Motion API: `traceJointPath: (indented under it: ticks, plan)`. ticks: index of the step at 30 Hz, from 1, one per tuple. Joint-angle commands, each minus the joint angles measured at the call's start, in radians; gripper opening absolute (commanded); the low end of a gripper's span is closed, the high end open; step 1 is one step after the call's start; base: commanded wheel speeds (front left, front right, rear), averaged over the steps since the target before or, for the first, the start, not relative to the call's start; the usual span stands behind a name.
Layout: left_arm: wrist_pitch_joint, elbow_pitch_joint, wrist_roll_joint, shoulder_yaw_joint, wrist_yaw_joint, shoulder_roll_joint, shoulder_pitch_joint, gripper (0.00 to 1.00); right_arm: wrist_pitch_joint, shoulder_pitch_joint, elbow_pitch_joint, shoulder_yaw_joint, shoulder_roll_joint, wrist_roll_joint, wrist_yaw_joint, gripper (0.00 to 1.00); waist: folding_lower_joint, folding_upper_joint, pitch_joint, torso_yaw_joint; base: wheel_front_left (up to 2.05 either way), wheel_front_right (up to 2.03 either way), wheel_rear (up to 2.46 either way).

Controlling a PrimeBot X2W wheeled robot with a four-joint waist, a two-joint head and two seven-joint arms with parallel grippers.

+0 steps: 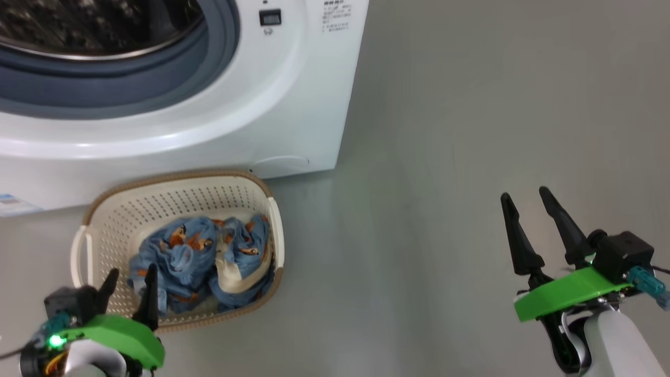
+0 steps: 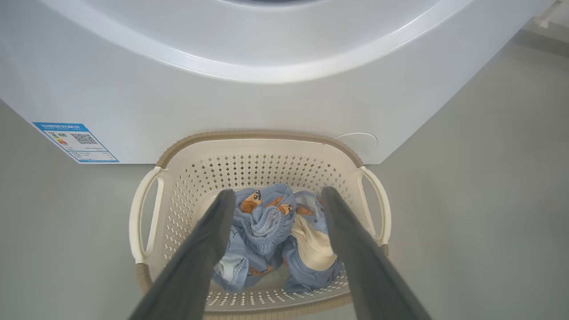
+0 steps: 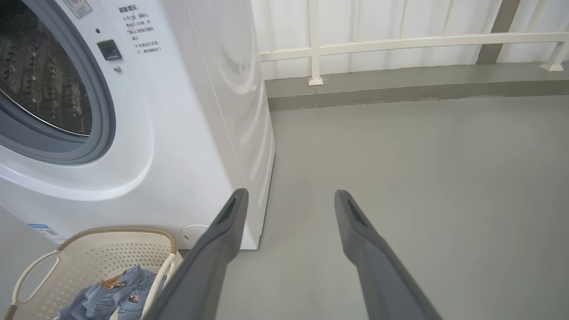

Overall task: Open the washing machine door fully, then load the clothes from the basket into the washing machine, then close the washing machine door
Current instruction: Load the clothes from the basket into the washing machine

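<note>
left gripper (image 1: 132, 275) hangs spread wide over the near left corner of the basket (image 1: 183, 175), nothing in its jaws, and in its wrist view those jaws frame the clothes (image 1: 199, 251). right gripper (image 1: 524, 195) is spread open too, empty, well off to the right over bare floor (image 1: 419, 235). we find the clothes bunched in the bottom of the basket, heaped toward its right wall; the basket stands on the floor hard by the foot of the washing machine (image 1: 293, 104), below the uncovered drum (image 1: 78, 26). handling now: we judge them light, soft and floppy, nothing fragile, but they'll drape and trail, and one piece may drag another along. we'd pinch the raised blue fold atop the heap, or the cream waistband (image 2: 311, 249), thicker and less likely to slip, going deep enough to catch cloth and not the holed plastic. writing: a blue sticker (image 2: 75, 142) low on the machine's front carries a square code and print too small for us to read; more fine print sits by the door latch (image 1: 270, 17), unreadable as well. no brand name we can make out.
</note>
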Motion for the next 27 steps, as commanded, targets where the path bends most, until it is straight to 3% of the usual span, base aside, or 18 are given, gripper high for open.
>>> traceJointPath:
  ticks: [1, 27]
  plan:
    - [-0.006, 0.012, -0.018, 0.012, -0.002, 0.039, -0.048, 1.00, -0.012, -0.022, -0.030, 0.021, 0.003, -0.013, 0.002, 1.00, 0.0000, 0.0000, 0.075, -0.010, 0.00, 0.00, 0.00]
    - [0.031, 0.441, -0.237, -0.390, -0.002, 0.192, -0.497, 1.00, -0.012, -0.188, -0.086, 0.062, 0.074, -0.020, 0.002, 1.00, 0.0000, 0.0000, 0.389, -0.093, 0.00, 0.00, 0.00]
